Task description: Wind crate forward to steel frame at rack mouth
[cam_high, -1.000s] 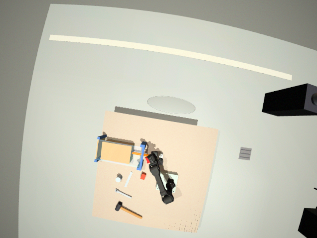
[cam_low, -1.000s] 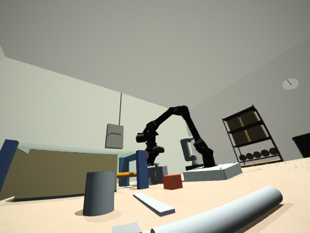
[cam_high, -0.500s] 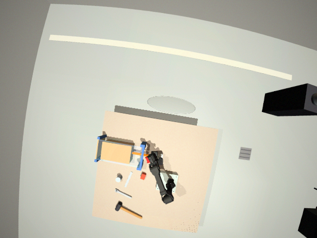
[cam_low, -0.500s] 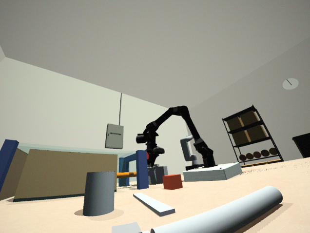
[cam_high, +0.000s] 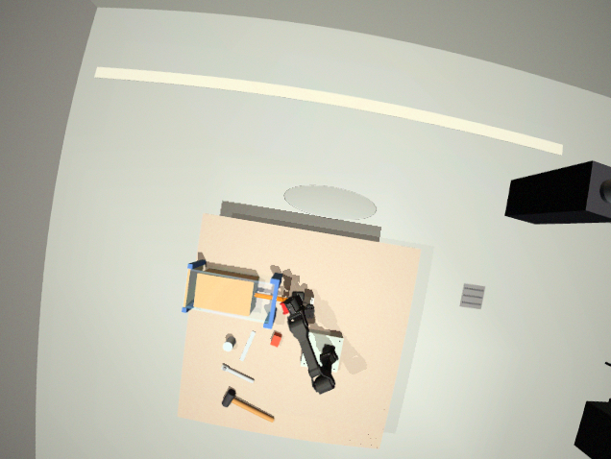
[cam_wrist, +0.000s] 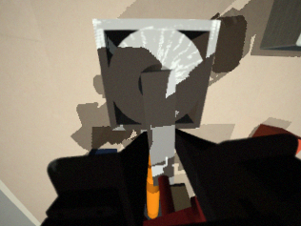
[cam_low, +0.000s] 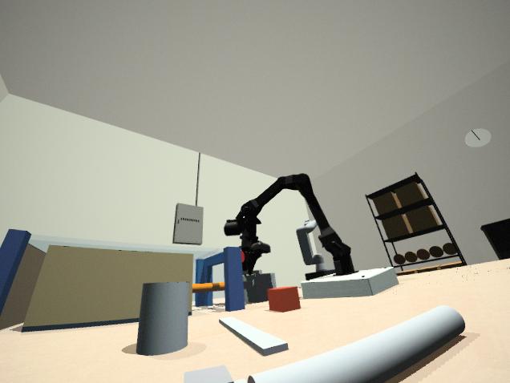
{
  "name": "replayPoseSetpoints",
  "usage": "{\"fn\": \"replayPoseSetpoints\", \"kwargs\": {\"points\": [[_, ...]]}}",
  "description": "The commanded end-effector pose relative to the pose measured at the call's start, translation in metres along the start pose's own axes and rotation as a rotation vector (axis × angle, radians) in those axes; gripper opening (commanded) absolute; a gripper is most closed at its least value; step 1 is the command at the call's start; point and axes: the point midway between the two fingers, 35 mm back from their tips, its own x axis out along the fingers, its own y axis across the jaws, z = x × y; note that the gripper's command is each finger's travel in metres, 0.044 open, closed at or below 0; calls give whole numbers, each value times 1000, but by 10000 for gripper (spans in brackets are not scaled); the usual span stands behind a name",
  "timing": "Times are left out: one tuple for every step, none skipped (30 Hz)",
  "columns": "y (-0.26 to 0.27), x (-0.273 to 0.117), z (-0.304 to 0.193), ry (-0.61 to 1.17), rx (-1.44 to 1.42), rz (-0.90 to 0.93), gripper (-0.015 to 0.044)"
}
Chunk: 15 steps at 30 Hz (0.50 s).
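Note:
My gripper (cam_high: 298, 301) (cam_low: 249, 269) (cam_wrist: 159, 133) is shut on the winch handle (cam_wrist: 158, 94), low over the winch. The handle's grey arm runs from the middle of the winch top to between the fingers; red parts show beyond them. The square key is hidden, so its depth cannot be seen. The dark winch (cam_low: 260, 288) (cam_wrist: 101, 85) stands in front of the rack. The tan crate (cam_high: 224, 294) (cam_low: 111, 284) sits flat inside the clear-panelled cubby, with a gap before the blue steel frame (cam_high: 273, 303) (cam_low: 234, 280). The orange strap (cam_high: 264, 296) (cam_low: 208, 287) (cam_wrist: 152, 204) runs from the crate towards the winch.
A red block (cam_high: 276, 339) (cam_low: 284, 299) stands just outside the frame. A flat bar (cam_high: 248, 345) (cam_low: 255, 336), a grey cylinder (cam_high: 229, 344) (cam_low: 163, 319), a wrench (cam_high: 238, 374) and a hammer (cam_high: 252, 408) lie or stand on the bench's near side. My arm's pedestal (cam_high: 338, 352) (cam_low: 337, 288) is beside the winch.

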Motion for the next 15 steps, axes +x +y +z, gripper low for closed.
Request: {"fn": "replayPoseSetpoints", "kwargs": {"points": [[0, 4, 1, -3, 7, 2, 0], [0, 4, 1, -3, 7, 2, 0], [0, 4, 1, -3, 7, 2, 0], [1, 4, 1, -3, 13, 3, 0], [1, 4, 1, -3, 29, 5, 0], [2, 4, 1, -3, 45, 7, 0], [2, 4, 1, -3, 50, 8, 0], [2, 4, 1, -3, 51, 8, 0], [2, 4, 1, -3, 51, 8, 0], [2, 4, 1, -3, 51, 8, 0], [2, 4, 1, -3, 51, 8, 0], [2, 4, 1, -3, 51, 8, 0], [2, 4, 1, -3, 51, 8, 0], [2, 4, 1, -3, 51, 8, 0], [2, 4, 1, -3, 51, 8, 0]]}}
